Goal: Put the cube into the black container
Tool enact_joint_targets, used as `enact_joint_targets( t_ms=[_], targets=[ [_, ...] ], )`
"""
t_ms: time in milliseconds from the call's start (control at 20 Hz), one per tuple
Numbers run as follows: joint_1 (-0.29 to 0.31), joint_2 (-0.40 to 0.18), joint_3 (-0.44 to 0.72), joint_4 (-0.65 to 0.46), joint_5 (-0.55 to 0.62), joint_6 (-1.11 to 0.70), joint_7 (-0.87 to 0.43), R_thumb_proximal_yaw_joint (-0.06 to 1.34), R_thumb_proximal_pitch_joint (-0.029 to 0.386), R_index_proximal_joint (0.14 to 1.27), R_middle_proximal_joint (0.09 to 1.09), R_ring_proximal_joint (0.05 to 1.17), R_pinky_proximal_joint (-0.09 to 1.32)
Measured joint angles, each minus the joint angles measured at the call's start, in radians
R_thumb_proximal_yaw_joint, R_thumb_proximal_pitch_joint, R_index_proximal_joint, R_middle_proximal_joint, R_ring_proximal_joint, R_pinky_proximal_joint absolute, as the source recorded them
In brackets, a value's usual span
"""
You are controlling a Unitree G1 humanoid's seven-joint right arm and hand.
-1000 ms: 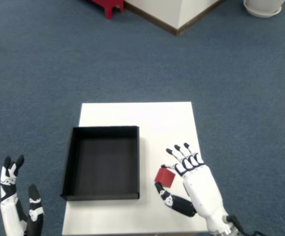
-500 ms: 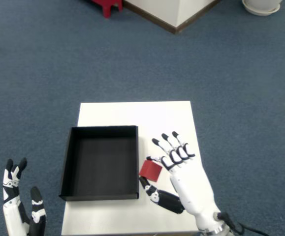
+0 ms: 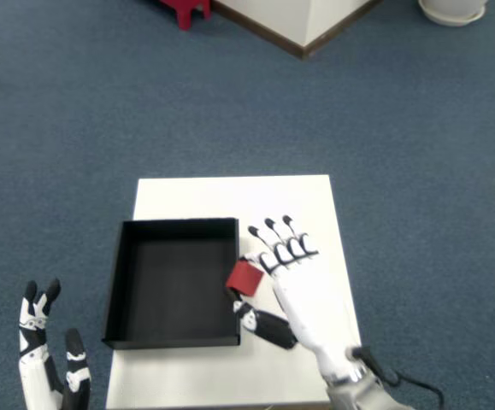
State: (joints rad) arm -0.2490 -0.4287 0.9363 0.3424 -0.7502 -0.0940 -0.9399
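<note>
Right hand (image 3: 294,286) at about 4 o'clock on the white surface (image 3: 230,192), palm turned left, wrist toward 5 o'clock. It holds the red cube (image 3: 244,277) pinched between thumb and fingers; remaining fingers (image 3: 268,239) fan toward 11 o'clock.

Cube sits at the hand's 9 o'clock side, right at the black container (image 3: 174,282)'s right wall, overlapping the rim line from this overhead angle. Cannot tell whether it is above the rim or pressed against its outside. Cube has no long axis to speak of; one face tilts slightly upward.

Container: open-topped, shallow, rectangular, longer side running 12 to 6 o'clock. Nothing visible inside; dark floor bare.

Left hand (image 3: 50,359) hangs off the surface at 7 o'clock, fingers apart, holding nothing, well apart from the container. Right hand is clearly the nearer.

Judgement: the coming move turns on carrying the cube farther toward 9 o'clock, clear of the right wall, before letting go. Release here risks the cube catching the rim and dropping outside.
</note>
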Motion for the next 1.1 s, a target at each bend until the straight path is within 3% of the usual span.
enact_joint_targets(
  t_ms=[150,350,550,750,1100],
  targets=[
    [-0.032,0.038,0.003,0.044,0.0,0.001,0.011,1.23,0.182,1.02,0.28,0.21,0.09],
    [-0.132,0.16,0.037,0.185,0.001,0.01,0.095,1.22,0.187,1.01,0.27,0.21,0.08],
    [-0.168,0.242,0.059,0.281,0.002,0.018,0.112,1.24,0.194,1.01,0.28,0.21,0.08],
    [-0.195,0.241,0.111,0.314,0.019,0.019,0.132,1.25,0.203,1.01,0.29,0.23,0.09],
    [-0.297,0.255,0.245,0.37,0.096,0.025,0.164,1.26,0.203,1.01,0.32,0.27,0.12]
  ],
)
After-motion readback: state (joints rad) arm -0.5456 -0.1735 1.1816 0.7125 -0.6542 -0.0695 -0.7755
